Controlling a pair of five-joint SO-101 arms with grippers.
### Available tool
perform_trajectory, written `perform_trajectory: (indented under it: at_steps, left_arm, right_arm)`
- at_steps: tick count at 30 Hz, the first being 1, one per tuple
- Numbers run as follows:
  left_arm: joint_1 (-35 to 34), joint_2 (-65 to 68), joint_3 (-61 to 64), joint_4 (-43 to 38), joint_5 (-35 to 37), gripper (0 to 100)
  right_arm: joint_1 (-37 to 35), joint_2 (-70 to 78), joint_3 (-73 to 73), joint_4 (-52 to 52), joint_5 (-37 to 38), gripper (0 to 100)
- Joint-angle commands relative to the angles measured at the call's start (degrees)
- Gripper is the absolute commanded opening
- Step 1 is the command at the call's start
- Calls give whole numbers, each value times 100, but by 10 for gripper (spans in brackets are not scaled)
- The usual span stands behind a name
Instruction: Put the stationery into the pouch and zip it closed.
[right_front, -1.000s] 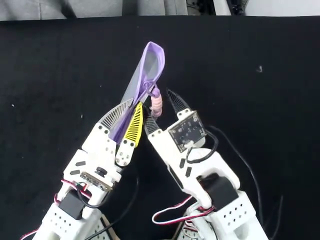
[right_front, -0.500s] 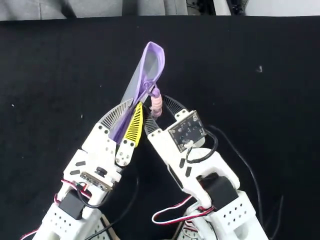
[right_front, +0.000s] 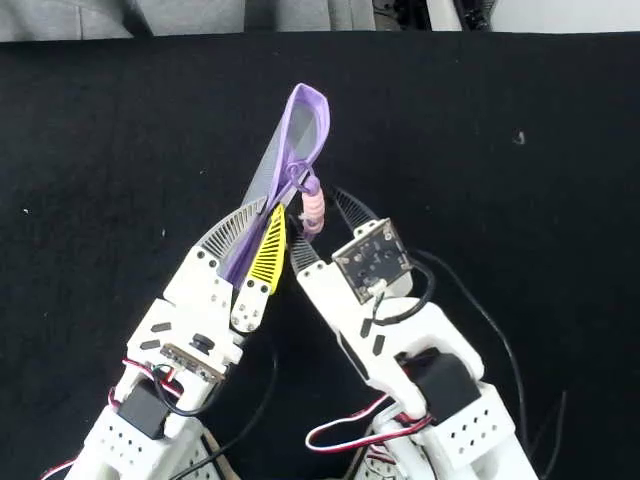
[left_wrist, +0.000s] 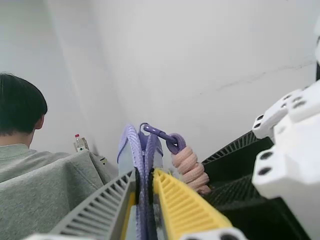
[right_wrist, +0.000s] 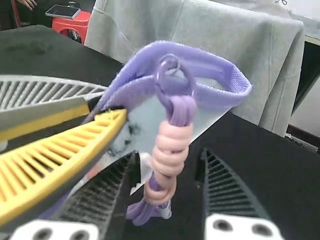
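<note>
A: What does the left tool (right_front: 270, 208) have hold of?

B: Its grey and yellow fingers (left_wrist: 182, 200) are pressed together on the near end of the pouch (right_front: 288, 155), with the purple edge pinched flat between them. The pouch is held on edge over the table (right_front: 520, 260) and runs away from the arms.

A: And the right tool (right_front: 314, 214)?

B: It stands just beside the pouch, on the side away from the left arm. Its two black fingers (right_wrist: 227, 192) are parted, one on each side of the pull cord (right_wrist: 170, 145). A gap shows between the cord and at least one finger, so the tool grips nothing.

A: Where does that cord hang from?

B: From a purple ring (right_wrist: 160, 82) on the pouch's zip, toward the pouch's near end. The cord is a purple loop wound with pink coils, and it hangs down between the black fingers.

A: What of the pouch past the ring?

B: The purple rim spreads into an open loop at the far end, and a pale see-through panel shows under it. What lies inside cannot be told.

A: And beyond the pouch?

B: The black table goes on, and grey cloth (right_wrist: 225, 40) hangs past its far edge.
</note>
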Motion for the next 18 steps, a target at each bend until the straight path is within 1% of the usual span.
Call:
perform_trajectory:
  at_steps: [1, 7, 12, 18]
  left_arm:
    - [-40, 35, 127, -26, 62, 28]
    - [-40, 35, 136, -18, 62, 28]
    - [-40, 35, 136, -18, 62, 28]
    - [-40, 35, 136, -18, 62, 28]
  right_arm:
    - [-35, 31, -400, 35, -18, 194]
    - [-18, 31, -523, 18, -9, 188]
    - [-9, 31, -523, -97, -9, 108]
    - [-9, 31, -576, -97, -18, 95]
